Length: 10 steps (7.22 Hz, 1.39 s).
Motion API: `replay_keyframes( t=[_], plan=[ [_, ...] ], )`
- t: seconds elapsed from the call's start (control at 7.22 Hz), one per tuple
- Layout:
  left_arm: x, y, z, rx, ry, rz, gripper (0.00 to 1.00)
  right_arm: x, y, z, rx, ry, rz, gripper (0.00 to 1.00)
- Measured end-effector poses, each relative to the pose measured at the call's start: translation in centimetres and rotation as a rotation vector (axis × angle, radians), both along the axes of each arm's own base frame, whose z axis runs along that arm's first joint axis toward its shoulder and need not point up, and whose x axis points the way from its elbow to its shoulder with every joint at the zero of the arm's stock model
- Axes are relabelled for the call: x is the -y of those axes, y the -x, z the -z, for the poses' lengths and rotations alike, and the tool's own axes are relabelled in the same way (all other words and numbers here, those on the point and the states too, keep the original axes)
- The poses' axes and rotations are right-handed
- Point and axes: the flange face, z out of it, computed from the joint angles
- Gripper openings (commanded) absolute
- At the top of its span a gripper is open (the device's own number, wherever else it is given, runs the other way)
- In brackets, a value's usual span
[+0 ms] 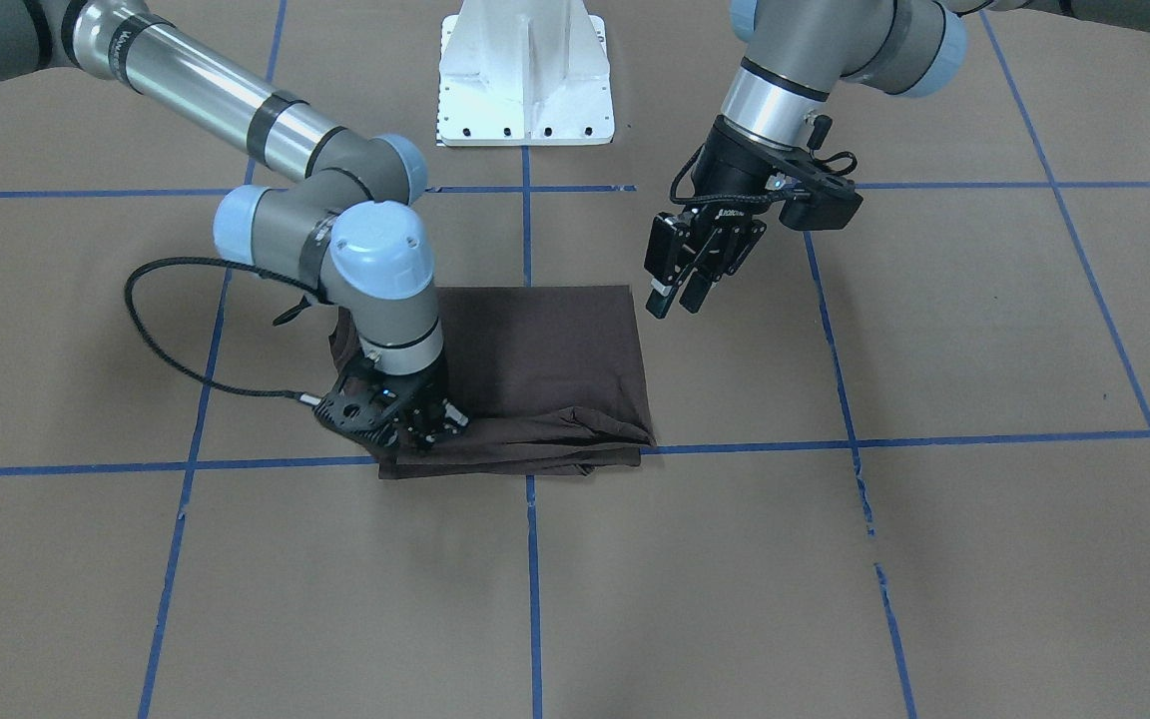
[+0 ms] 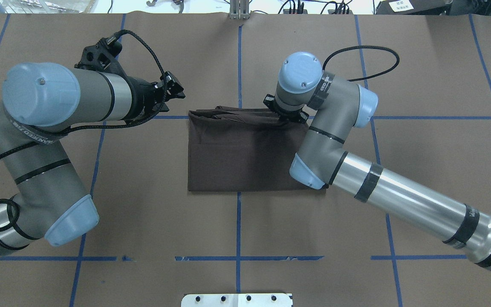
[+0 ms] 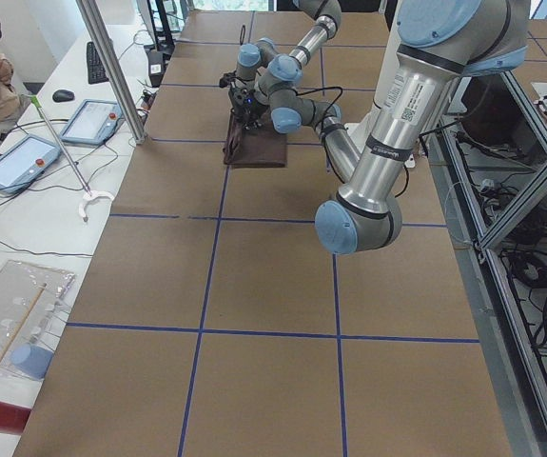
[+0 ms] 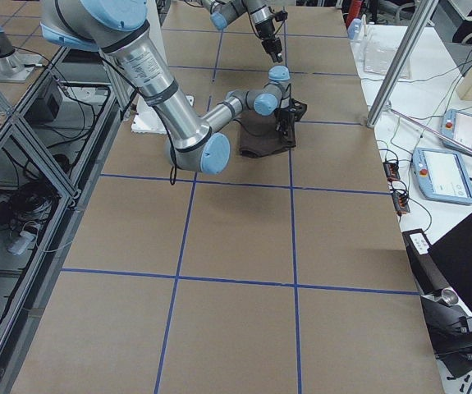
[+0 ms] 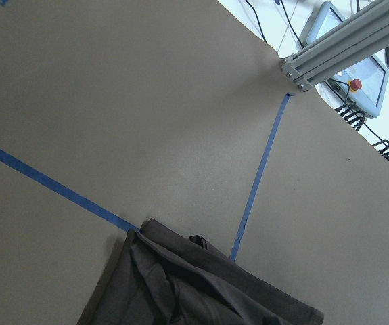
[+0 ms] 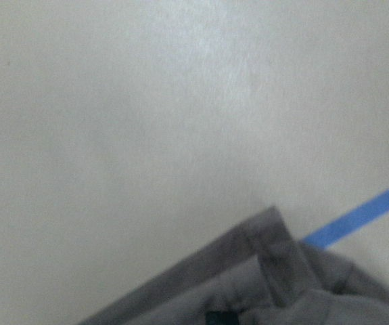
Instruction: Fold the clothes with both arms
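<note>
Brown paper covers the desk, marked into large squares by blue tape lines, with a white pedestal base at the top centre of the front-facing view. The dark brown T-shirt lies mid-frame, already folded into a rough rectangle. Its upper edge is flat and straight, while its lower edge is rumpled, with loose layers bunched along the tape.

The right claw is down on the lower left corner of the shirt, pressed into the bunched cloth. It is clenched. The left claw hangs in the air just off the shirt's upper right corner, its fingers parted and holding nothing.

The step in hand looks like smoothing the folded shirt with the shut right claw. To do it well, the right claw should probably stay low and shut, so that it presses the bunched cloth flat. It needs to settle every layer, not only the top one. It should then lift clear without catching the cloth. A rough sweep would likely drag the loose layers out of line.
</note>
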Motion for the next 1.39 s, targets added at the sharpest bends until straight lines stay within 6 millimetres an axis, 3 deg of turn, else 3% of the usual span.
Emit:
replay_keyframes(
  t=[0.14, 0.28, 0.69, 0.83, 0.97, 1.11, 1.25, 1.39],
  plan=[
    [-0.1, 0.1, 0.1, -0.003, 0.000, -0.001, 0.56, 3.0, -2.3, -1.6, -0.011, -0.022, 0.009, 0.00],
    [-0.2, 0.2, 0.2, -0.006, -0.002, -0.001, 0.56, 4.9, -4.2, -1.9, 0.004, -0.028, 0.013, 0.00],
    [-0.4, -0.2, -0.2, 0.009, 0.003, -0.009, 0.53, 8.3, -10.5, -2.4, 0.053, -0.021, 0.029, 0.00],
    [-0.6, 0.0, -0.6, 0.023, -0.004, -0.020, 0.53, 9.5, -13.6, -3.7, 0.056, -0.032, 0.055, 0.00],
    [-1.1, 1.2, -2.0, 0.065, -0.042, -0.058, 0.53, 10.5, -18.2, -6.1, 0.043, -0.066, 0.092, 0.00],
    [-1.5, 3.7, -4.0, 0.130, -0.112, -0.114, 0.54, 11.3, -23.7, -9.4, 0.013, -0.115, 0.135, 0.25],
    [-1.3, 7.5, -6.6, 0.201, -0.178, -0.173, 0.56, 11.6, -30.1, -13.1, -0.008, -0.157, 0.184, 0.30],
    [-0.6, 12.0, -9.5, 0.278, -0.245, -0.234, 0.80, 10.9, -36.5, -16.9, -0.012, -0.191, 0.229, 0.99]
  ],
)
